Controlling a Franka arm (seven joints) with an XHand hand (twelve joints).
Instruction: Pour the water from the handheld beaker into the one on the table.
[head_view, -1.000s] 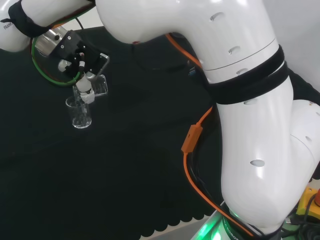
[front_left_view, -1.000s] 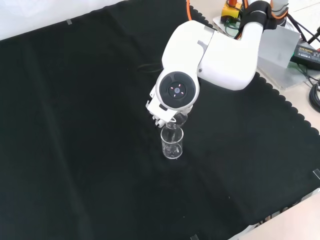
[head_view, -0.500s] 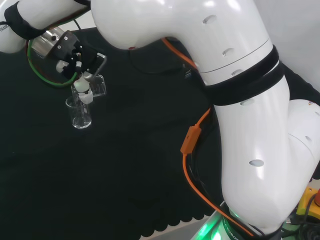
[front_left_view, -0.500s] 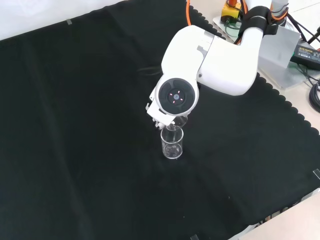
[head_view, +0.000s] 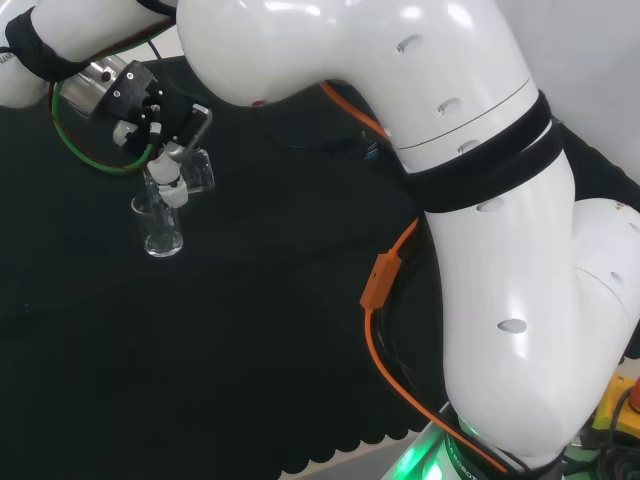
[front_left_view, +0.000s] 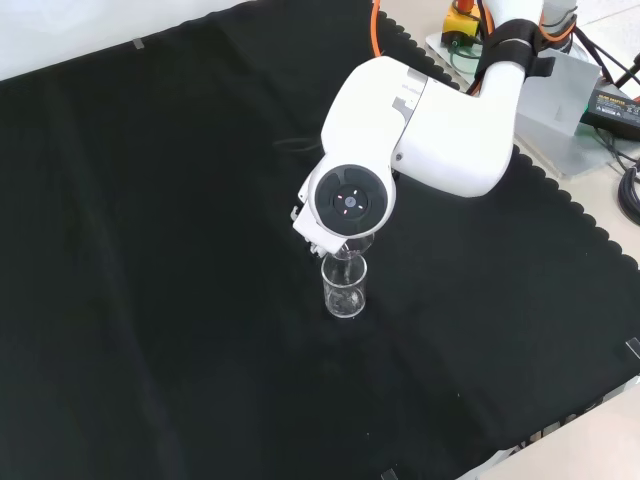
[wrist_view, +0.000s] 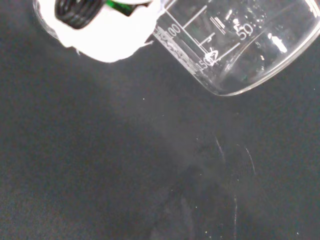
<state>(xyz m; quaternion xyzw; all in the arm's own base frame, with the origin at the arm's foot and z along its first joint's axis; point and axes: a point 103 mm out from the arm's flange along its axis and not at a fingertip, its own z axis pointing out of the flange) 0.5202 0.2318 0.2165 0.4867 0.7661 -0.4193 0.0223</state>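
The hand (head_view: 150, 115) is wrapped round the handheld beaker (head_view: 192, 172), tipped over on its side above the beaker on the table (head_view: 160, 228), lip right at that rim in the head view. Clear glass, this one: light, stiff, likely slick and breakable, so the hold belongs on the wall, as the wrist view shows it (wrist_view: 235, 45), clear of the lip. The standing beaker (front_left_view: 344, 286) looks easy to knock, so care there. Open black cloth (front_left_view: 150, 250) lies all around; its scalloped edge (front_left_view: 560, 200) is well away.
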